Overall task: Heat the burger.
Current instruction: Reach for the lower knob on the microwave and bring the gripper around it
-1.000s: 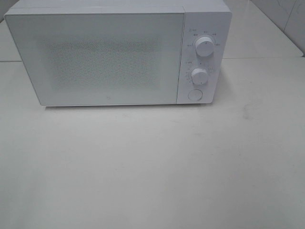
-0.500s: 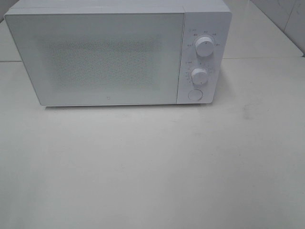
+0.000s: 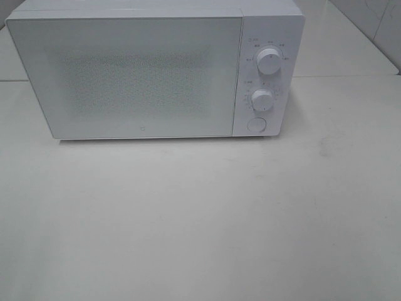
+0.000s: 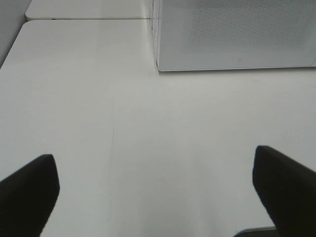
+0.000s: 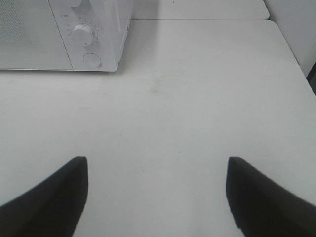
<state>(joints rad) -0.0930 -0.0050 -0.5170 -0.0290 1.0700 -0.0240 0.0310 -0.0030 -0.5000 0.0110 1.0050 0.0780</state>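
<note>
Overhead: microwave (image 3: pixel 144 75) sits at 12 o'clock on the table (image 3: pixel 200 226) with its door shut. Controls are on its 3 o'clock side: two knobs (image 3: pixel 268 63), with a round button (image 3: pixel 256 124) at 6 o'clock of the lower one. Neither arm is in shot.

Burger isn't visible in any view. It may be behind the frosted door, can't tell.

Left wrist: left gripper (image 4: pixel 155 165) is spread wide and empty, facing the door's corner.

Right wrist: right gripper (image 5: pixel 157 165) is also apart and empty, facing the control end, probably so it can reach the button.
</note>
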